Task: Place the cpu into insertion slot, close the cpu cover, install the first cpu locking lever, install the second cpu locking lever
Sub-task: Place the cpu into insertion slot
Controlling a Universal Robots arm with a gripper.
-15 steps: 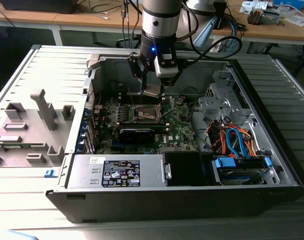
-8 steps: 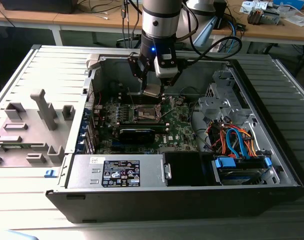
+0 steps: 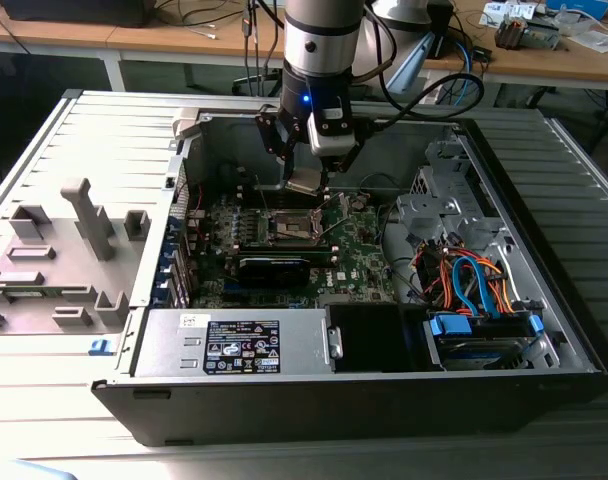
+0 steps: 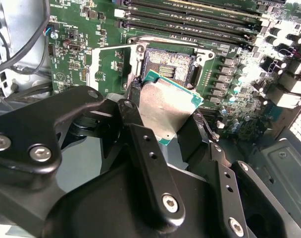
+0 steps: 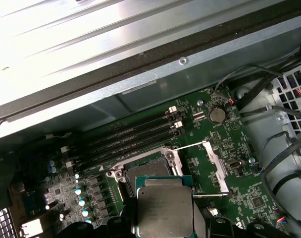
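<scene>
While the gripper [image 4: 166, 115] hangs inside the open computer case [image 3: 504, 330], its 2 fingers [image 4: 136, 130] are closed to chip width on opposite edges of the cpu [image 4: 163, 101], which is held clear of the motherboard [image 4: 76, 64] with its silver-grey top facing up toward the wrist. The insertion slot [image 4: 169, 64] lies directly below and just ahead of the fingertips; in both wrist views its dark centre is bare and partly overlapped by the leading edge of the chip. The cpu cover [image 5: 213, 163] stands open to 1 side of the gripper, apart from the slot, and a thin wire lever [image 5: 190, 146] beside it appears released. Finding: step 1 of 4, placing the chip, is in hand and not complete; cover and both levers remain undone. In the second wrist view the chip sits tilted and slightly turned against the slot's rim. Judgement: seating calls for squaring the chip's edges to the rim, levelling it, and a gentle, straight descent, since the slot's contacts would likely tolerate no sideways scrape.
</scene>
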